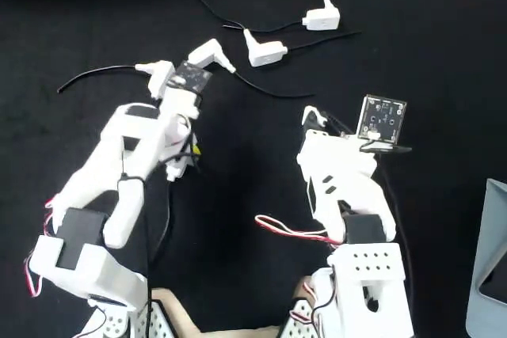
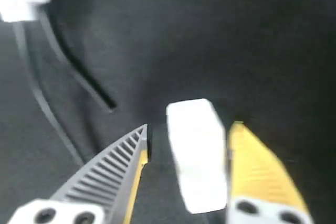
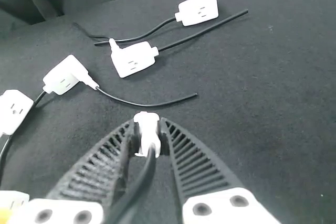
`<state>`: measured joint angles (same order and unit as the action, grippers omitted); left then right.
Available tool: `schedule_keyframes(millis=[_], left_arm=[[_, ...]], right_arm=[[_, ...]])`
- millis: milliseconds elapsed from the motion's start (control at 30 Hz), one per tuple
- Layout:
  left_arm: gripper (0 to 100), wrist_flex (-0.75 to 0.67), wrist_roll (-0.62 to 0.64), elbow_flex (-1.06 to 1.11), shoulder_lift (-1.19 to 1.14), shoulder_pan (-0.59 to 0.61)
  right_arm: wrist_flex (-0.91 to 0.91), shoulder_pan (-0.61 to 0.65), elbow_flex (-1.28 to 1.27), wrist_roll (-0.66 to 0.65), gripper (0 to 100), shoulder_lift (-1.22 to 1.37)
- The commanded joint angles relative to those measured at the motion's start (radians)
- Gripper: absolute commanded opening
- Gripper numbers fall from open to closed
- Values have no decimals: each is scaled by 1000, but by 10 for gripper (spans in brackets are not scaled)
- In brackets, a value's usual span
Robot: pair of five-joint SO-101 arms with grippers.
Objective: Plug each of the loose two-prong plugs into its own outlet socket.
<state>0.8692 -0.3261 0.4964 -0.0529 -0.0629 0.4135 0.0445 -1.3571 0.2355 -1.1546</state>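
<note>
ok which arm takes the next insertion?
Right. The right gripper is shut on a plug, with an empty socket lying ahead of it. The left gripper is open, straddling a white block, holding no plug.

Your left arm (image 1: 119,172) and right arm (image 1: 344,184) are white with black motor blocks (image 1: 79,235) and red-and-white wires (image 1: 289,229). Your left gripper (image 2: 190,126) has one yellow finger (image 2: 257,171) and one grey ribbed finger (image 2: 110,166). Your right gripper (image 3: 148,124) has black ribbed fingers (image 3: 194,156).

High view: overhead, far, looking down.
Left wrist view: just behind fingers (image 2: 257,171), close over cloth (image 2: 236,35).
Right wrist view: behind fingers (image 3: 100,171), facing outlets (image 3: 197,10) beyond them, shared with the high view.
</note>
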Motion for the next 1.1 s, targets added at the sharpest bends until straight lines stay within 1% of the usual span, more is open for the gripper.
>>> schedule_keyframes(millis=[0, 133, 267, 333, 433, 533, 633, 733, 867, 1067], left_arm=[[303, 54, 37, -137, 6, 76], [306, 115, 37, -229, 6, 130], [303, 207, 18, -312, 6, 156], [302, 262, -8, -341, 6, 154], [294, 325, -12, -363, 6, 142], [268, 364, -14, -371, 6, 116], [265, 391, -14, -363, 6, 82], [265, 410, -14, -354, 6, 81], [269, 390, -15, -298, -2, 133], [268, 207, -117, -134, -5, 254]], right_arm=[[-23, 12, 12, 3, 11, -10], [-23, 12, 12, 3, 11, -10], [-23, 12, 12, 3, 11, -10], [-23, 12, 12, 3, 11, -10], [-23, 12, 12, 3, 11, -10], [-23, 12, 12, 2, 11, -10], [-23, 12, 10, 2, 11, -10], [-23, 12, 10, 2, 11, -10], [-23, 12, 8, 2, 12, -10], [-23, 12, 8, 2, 12, -10]])
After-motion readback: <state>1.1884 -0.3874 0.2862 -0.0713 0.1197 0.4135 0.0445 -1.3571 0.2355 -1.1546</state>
